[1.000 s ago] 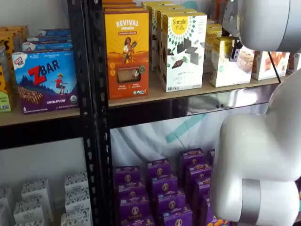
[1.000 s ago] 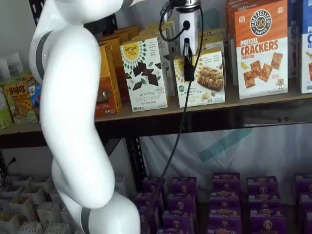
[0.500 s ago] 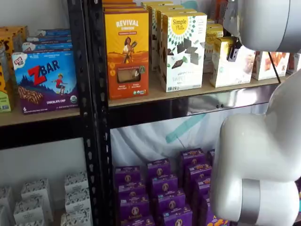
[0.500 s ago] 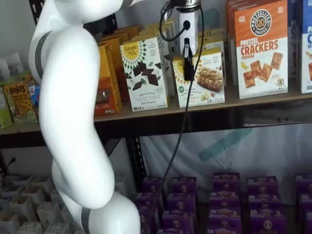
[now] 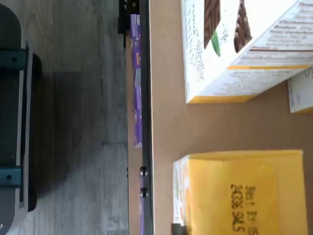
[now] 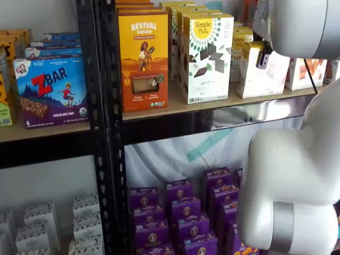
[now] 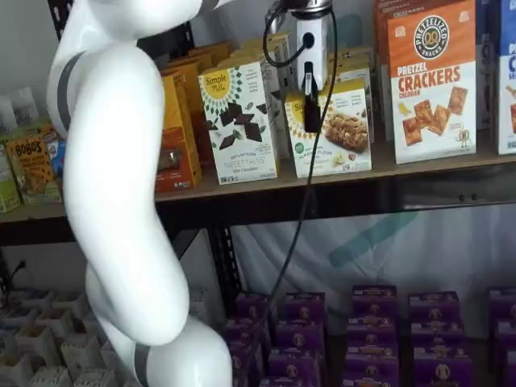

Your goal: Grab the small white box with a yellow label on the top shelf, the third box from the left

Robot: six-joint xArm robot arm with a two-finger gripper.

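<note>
The small white box (image 7: 343,133) with a yellow sunburst label stands tilted on the top shelf (image 7: 419,165), right of a taller white box (image 7: 238,121). My gripper (image 7: 310,109) hangs over its front left top corner, with one black finger on the front face. It appears shut on the box. Both shelf views show this; in a shelf view the box (image 6: 260,77) leans under the gripper (image 6: 263,57). The wrist view shows the box's yellow top (image 5: 239,191) close up on the tan shelf board (image 5: 166,98).
An orange-and-white crackers box (image 7: 431,81) stands right of the small box. An orange Revival box (image 6: 143,58) stands left of the taller white box (image 6: 207,58). Purple boxes (image 7: 371,330) fill the lower shelf. My white arm (image 7: 121,185) covers the left of the rack.
The small white box leans about as it did before. The gripper has hardly moved.
</note>
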